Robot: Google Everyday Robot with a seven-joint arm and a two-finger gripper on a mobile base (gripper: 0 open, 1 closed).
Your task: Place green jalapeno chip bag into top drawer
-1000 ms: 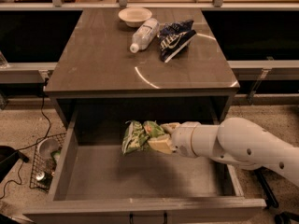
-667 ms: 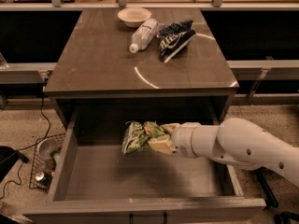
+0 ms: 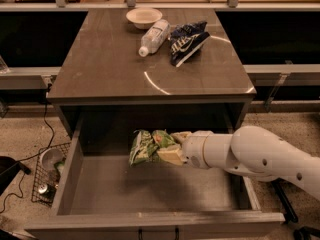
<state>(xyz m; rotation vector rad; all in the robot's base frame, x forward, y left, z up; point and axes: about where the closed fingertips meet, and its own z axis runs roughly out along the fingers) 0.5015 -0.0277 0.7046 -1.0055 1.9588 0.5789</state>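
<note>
Light-green and white crinkly foil jalapeno chip bag point(image 3: 146, 146) is being let go from my two-finger gripper point(image 3: 171, 145), hanging over the open grey wooden top drawer point(image 3: 67, 184) just below the brown worktop point(image 3: 110, 69) front edge: placing step, I'm releasing it now.

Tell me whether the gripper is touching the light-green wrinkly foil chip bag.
Touching. The camera view shows the gripper with its fingers opening at the right end of the light-green wrinkly foil chip bag, over the open grey wooden drawer.
</note>
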